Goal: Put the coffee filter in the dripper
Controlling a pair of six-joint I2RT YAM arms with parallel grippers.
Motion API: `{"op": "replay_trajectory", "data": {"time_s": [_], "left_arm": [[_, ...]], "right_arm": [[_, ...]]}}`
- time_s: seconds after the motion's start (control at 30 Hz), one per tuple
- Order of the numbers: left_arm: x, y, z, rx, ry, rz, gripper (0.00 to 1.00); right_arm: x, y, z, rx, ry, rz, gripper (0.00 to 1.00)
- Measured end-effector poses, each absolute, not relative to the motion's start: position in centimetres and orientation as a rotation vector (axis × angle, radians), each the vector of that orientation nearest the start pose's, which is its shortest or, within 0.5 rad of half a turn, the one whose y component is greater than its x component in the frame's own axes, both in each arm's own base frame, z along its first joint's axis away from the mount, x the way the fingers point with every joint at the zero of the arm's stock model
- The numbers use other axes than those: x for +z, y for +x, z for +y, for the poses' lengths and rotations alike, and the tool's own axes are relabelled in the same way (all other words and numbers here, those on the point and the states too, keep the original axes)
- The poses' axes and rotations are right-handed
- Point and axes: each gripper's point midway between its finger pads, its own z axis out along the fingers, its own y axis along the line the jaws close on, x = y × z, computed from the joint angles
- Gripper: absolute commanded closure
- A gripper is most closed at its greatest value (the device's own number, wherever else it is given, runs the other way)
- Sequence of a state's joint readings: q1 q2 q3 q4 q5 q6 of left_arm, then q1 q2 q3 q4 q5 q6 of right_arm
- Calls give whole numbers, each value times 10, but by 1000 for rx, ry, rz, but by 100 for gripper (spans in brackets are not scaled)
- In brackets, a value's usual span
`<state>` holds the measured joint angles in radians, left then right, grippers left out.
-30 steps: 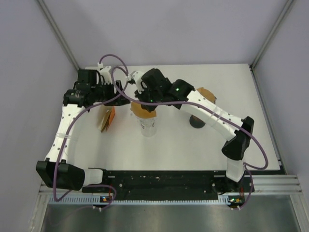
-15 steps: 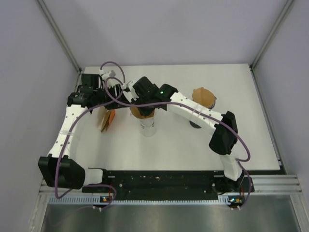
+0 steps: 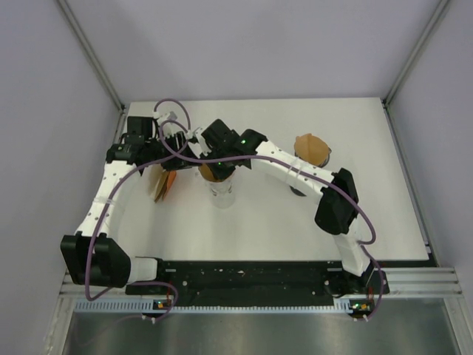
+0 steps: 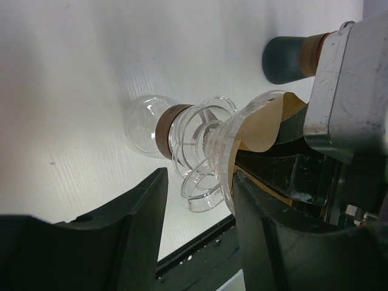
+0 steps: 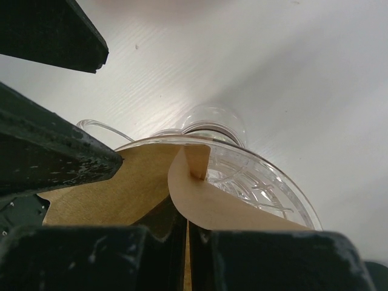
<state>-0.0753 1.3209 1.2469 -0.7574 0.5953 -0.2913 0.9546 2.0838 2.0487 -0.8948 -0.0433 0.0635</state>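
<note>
a white table, with all the action gathered left of its centre. there a clear glass carafe with a brown collar carries a clear ribbed dripper. the left tool stands partly open, its dark jaws up at the dripper's rim, on the handle side; whether they touch the glass i cannot tell. the right tool is pinched shut on a brown paper coffee filter, which sits partly inside the dripper cone, one flap curled inward and not yet flat against the ribs. to do this well, i judge the left tool should steady the dripper while the right pushes the filter's point down the middle, then lets go so the paper springs open against the wall rather than lifting out.
</note>
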Motion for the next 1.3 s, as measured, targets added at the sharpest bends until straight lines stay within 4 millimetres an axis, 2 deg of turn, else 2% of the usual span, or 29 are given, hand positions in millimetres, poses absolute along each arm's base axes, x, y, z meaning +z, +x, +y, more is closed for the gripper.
{"op": "replay_trajectory", "data": {"time_s": [0.2, 0.4, 0.6, 0.8, 1.1, 1.3], "left_arm": [[227, 308, -131, -882, 21, 2396, 45], [228, 309, -130, -878, 34, 2390, 63], [227, 309, -132, -884, 52, 2383, 66], [230, 308, -137, -898, 97, 2362, 66], [231, 308, -137, -894, 107, 2356, 66], [231, 308, -137, -887, 128, 2353, 60]], "right_arm": [[169, 288, 425, 474, -1125, 2309, 100], [170, 287, 428, 485, -1133, 2312, 100], [175, 288, 430, 486, -1138, 2321, 100], [196, 294, 430, 487, -1117, 2285, 100], [215, 301, 423, 479, -1096, 2250, 100], [247, 300, 414, 508, -1060, 2196, 100]]}}
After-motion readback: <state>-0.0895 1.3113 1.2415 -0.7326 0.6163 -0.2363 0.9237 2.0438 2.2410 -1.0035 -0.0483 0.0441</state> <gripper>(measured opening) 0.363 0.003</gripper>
